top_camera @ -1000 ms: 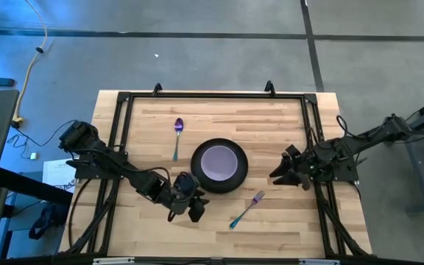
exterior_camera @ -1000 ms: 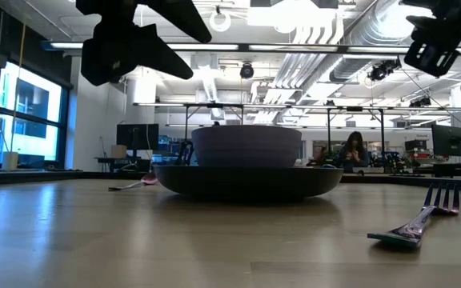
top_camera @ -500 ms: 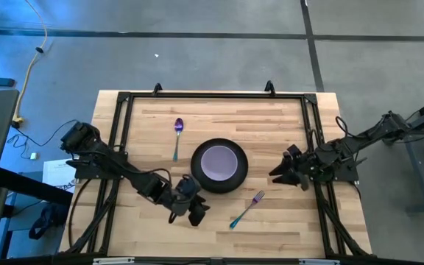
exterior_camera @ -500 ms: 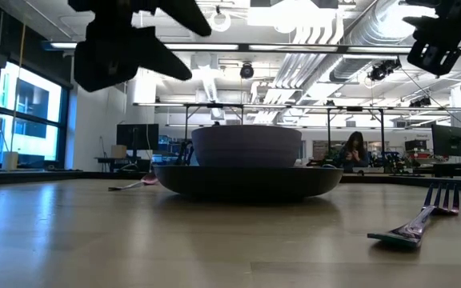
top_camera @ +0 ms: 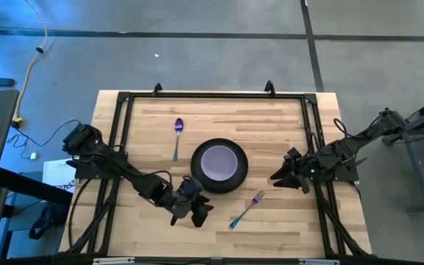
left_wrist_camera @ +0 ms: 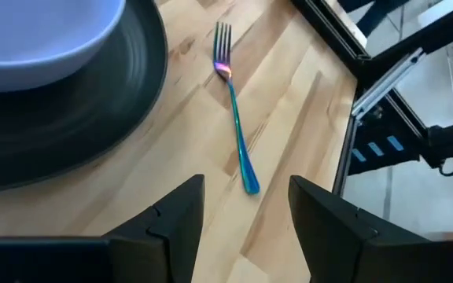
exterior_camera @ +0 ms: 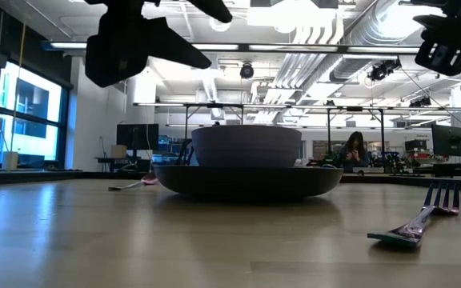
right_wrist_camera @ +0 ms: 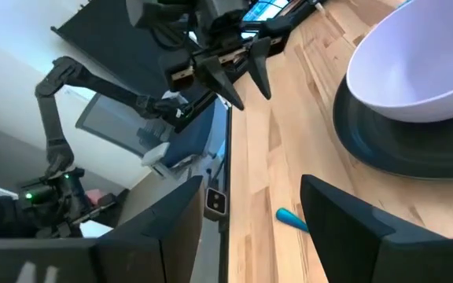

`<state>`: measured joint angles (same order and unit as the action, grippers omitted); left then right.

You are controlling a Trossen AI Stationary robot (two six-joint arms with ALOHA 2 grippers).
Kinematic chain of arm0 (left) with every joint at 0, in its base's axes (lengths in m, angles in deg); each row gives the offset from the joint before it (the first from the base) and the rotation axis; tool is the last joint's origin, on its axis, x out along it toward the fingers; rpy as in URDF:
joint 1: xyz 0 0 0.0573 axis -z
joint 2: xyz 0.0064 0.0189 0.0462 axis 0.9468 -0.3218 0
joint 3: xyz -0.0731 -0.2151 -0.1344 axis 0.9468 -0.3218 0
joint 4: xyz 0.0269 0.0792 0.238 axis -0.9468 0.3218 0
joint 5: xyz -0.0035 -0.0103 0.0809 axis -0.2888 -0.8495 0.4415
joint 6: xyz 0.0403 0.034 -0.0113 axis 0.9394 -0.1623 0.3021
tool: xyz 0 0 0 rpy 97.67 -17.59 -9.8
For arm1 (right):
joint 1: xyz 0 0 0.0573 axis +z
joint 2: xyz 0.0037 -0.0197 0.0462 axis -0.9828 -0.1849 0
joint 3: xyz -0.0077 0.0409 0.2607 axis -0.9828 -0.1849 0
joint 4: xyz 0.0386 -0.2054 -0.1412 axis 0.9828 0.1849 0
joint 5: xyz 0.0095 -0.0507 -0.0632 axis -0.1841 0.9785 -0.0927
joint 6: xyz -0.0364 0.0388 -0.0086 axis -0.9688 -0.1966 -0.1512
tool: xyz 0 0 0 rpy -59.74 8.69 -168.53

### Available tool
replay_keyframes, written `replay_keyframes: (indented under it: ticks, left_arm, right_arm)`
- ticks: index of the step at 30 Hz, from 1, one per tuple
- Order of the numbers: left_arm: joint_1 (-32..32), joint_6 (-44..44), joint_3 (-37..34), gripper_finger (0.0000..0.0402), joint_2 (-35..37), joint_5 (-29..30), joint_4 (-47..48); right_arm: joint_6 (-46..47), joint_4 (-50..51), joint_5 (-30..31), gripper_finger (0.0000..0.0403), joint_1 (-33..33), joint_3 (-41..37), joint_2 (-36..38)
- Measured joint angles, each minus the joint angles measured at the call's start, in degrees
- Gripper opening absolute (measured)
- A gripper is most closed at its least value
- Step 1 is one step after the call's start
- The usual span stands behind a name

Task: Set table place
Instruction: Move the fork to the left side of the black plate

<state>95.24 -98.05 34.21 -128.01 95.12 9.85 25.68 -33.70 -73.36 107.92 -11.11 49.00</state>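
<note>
A: What has changed?

B: The left pincer (top_camera: 199,211), jaws apart and empty, has edged closer to the fork (top_camera: 246,208), which lies just ahead of it. I'd judge the fork gets picked next.

A: And the right pincer (top_camera: 280,177)?

B: Apart, empty, hovering over the counter (top_camera: 271,121). Plate (top_camera: 219,182) with bowl (top_camera: 218,162) lies between both pincers; the spoon (top_camera: 177,135) is beyond the left one.

A: The room?

B: Pale planks, an open office behind.

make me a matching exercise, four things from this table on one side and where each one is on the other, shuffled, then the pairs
Things:
1. bowl
2. spoon
3. fork
4. left gripper

Places:
A. lying on the wood left of the plate
B. sitting on the plate
C. in the air, near the fork's handle end
D. lying on the wood near the plate's lower right rim

Pairs: 1-B, 2-A, 3-D, 4-C
</note>
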Motion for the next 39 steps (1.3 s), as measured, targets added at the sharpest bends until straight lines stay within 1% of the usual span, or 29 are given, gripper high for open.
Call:
replay_keyframes:
  ticks: [5, 10, 16, 20, 27, 35, 39]
  left_arm:
    - [0.0, -0.4, 0.0, 0.0175, 0.0, 0.9, -0.4]
    - [0.0, -0.4, 0.0, 0.0175, -0.8, 1.7, -0.1]
    - [0.0, -0.5, 0.0, 0.0175, -0.7, 1.9, 1.4]
    - [0.0, -0.5, 0.0, 0.0175, -0.7, 1.9, 3.3]
    - [0.0, -0.6, 0.0, 0.0175, -0.6, 1.5, 6.3]
    - [0.2, -0.6, 0.0, 0.0175, -0.5, -2.5, 12.4]
    - [0.2, -0.5, 0.0, 0.0175, -0.5, -4.2, 15.2]
  right_arm:
    - [0.0, 0.6, 1.2, 0.0204, 1.3, 0.0, 0.0]
    - [0.5, 2.0, 1.1, 0.0204, 2.1, 0.0, 0.0]
    - [7.3, 8.6, 0.5, 0.0204, 4.6, 0.0, -1.1]
    - [10.3, 8.6, 0.7, 0.0204, 6.9, 0.0, -3.3]
    - [17.9, 9.6, 1.5, 0.0204, 8.7, 0.0, -10.5]
    - [26.1, 9.9, 4.3, 0.0204, 8.7, 0.0, -22.3]
    - [30.0, 8.7, 5.3, 0.0204, 8.7, 0.0, -26.7]
